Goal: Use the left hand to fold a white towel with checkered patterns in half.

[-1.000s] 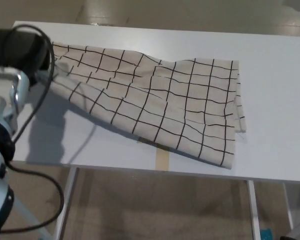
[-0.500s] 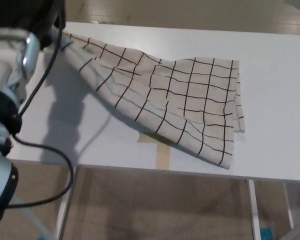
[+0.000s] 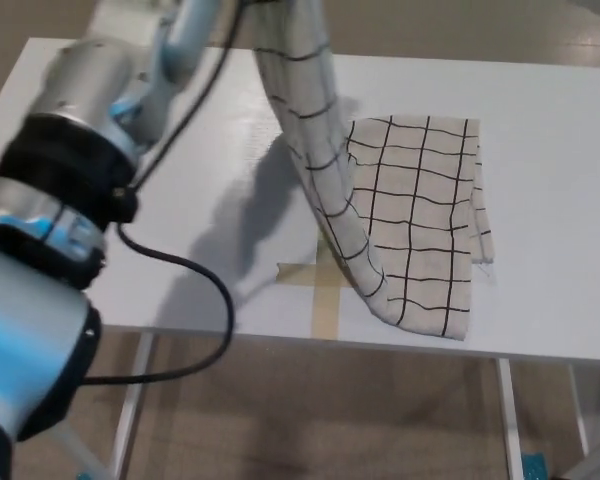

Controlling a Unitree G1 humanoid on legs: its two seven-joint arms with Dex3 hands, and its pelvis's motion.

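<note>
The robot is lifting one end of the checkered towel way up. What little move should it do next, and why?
Probably carry the lifted end to the robot's right and lower it. The towel hangs from above the picture's top edge, its right part lying flat on the table. Laying the raised end over that flat part would make the fold. The left arm shows; its hand does not.

Probably a lab or test room: a plain white bench (image 3: 540, 310) marked with tape (image 3: 323, 300) stands on beige flooring (image 3: 310, 420).

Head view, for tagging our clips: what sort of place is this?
Probably a lab or test room: a plain white table with tape marks, a bare floor, and only a checkered towel.
</note>
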